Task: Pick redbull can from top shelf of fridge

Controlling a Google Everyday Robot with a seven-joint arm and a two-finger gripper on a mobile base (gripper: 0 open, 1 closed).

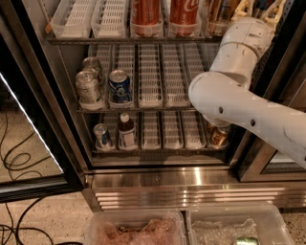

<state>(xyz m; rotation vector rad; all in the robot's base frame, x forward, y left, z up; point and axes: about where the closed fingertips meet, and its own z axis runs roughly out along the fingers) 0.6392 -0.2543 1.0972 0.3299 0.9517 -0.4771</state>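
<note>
My gripper is at the top right edge of the view, reaching into the right end of the top shelf of the fridge. My white arm covers the right side of the racks. A dark bluish sliver shows at the gripper; I cannot tell if it is the redbull can. Two red Coca-Cola cans stand mid-shelf, and a brownish can stands beside the gripper.
Middle rack: silver cans and a fat dark-blue can. Bottom rack: a small blue-silver can, a bottle, a copper can. The black door frame stands open at left. Two clear bins are in front; cables lie on the floor.
</note>
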